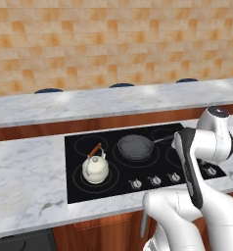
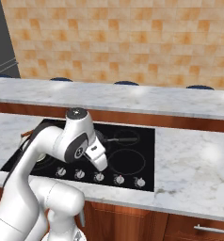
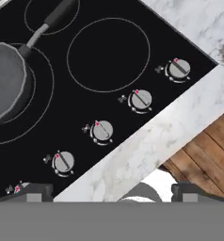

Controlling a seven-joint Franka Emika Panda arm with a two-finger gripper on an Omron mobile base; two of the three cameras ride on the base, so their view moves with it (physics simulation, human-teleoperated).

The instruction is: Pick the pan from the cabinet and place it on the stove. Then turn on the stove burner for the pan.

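Pan (image 1: pixel 135 147) already on stove (image 3: pixel 107 56), centre ring, handle toward 2 o'clock in hand view. Gripper (image 3: pixel 111 190) empty, jaws wide apart, hovering over stove's front edge. Knob row (image 3: pixel 102 131) runs 8-to-2 o'clock; likely pan's knob lies at 11 o'clock from fingertips.

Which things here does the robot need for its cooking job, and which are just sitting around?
Needed:
pan, already on the stove
knobs at the stove's front
gripper, open over the knobs

Just sitting around:
kettle on a left burner
marble counter
tiled wall
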